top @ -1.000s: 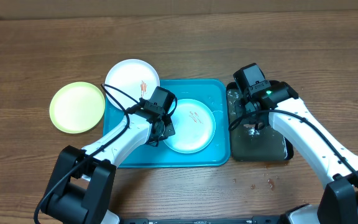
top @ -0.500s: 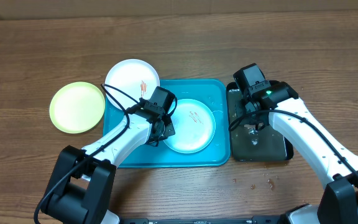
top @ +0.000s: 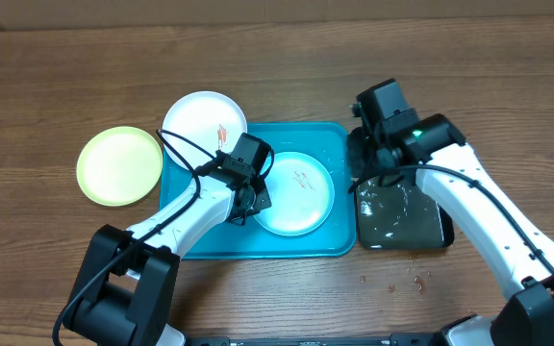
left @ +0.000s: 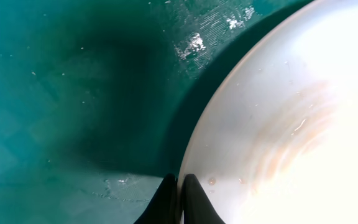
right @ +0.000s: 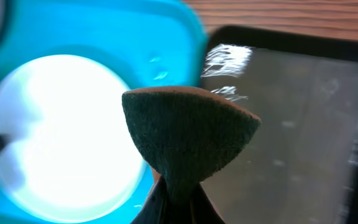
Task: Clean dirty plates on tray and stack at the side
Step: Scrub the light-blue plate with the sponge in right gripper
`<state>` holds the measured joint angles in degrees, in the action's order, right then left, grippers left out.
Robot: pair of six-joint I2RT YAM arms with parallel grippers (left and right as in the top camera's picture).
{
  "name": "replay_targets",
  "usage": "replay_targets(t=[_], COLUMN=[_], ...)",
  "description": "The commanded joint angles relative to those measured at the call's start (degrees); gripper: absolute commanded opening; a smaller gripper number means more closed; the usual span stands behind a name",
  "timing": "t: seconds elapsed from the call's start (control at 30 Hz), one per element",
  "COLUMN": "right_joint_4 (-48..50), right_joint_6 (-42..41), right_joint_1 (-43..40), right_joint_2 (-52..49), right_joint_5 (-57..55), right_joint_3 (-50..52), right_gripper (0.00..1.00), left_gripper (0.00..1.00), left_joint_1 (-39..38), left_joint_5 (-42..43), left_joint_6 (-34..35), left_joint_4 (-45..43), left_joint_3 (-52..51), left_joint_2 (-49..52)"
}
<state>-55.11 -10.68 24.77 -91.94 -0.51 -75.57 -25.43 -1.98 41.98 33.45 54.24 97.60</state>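
A light blue plate [top: 294,194] with faint orange smears lies in the turquoise tray [top: 258,240]. My left gripper [top: 253,204] is shut on its left rim; the wrist view shows the fingertips [left: 179,182] pinching the plate's edge [left: 278,124] above the tray floor [left: 73,93]. A white plate [top: 205,120] with a red smear overlaps the tray's far left corner. A yellow-green plate [top: 120,165] rests on the table to the left. My right gripper [top: 366,173] is shut on a dark sponge [right: 188,134], which hangs over the tray's right rim [right: 166,37].
A smaller black tray [top: 402,216], wet and shiny, stands right of the turquoise one; in the right wrist view the black tray [right: 303,124] lies beyond the sponge. Small drops of water dot the wood near the front right.
My right gripper has lifted off the black tray with the sponge and shifted up and left toward the turquoise tray. The left arm and plates have not moved.
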Motion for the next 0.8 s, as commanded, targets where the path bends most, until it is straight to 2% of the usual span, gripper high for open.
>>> replay_targets(t=[0.0,0.33,0.77], right_joint_4=[1.3,5.5,13.3], right_joint_6=[-1.4,-3.1,-3.1], right_joint_1=[2.5,8.4,9.3], right_joint_2=[-0.5,-9.0,-19.3], right_joint_5=[3.7,-0.3,-3.7], right_joint_3=[-1.5,-1.5,-1.4], right_gripper=[0.04,0.04,0.04], left_gripper=[0.04,0.04,0.04], left_joint_1=[-0.2,-0.3,-0.3], left_joint_5=[0.7,1.4,1.4], left_joint_6=[-1.0,-1.3,-1.7], left_joint_4=[-0.5,-0.8,-0.7], left_joint_3=[-0.9,-0.9,-0.9], left_joint_2=[-0.5,-0.5,-0.5])
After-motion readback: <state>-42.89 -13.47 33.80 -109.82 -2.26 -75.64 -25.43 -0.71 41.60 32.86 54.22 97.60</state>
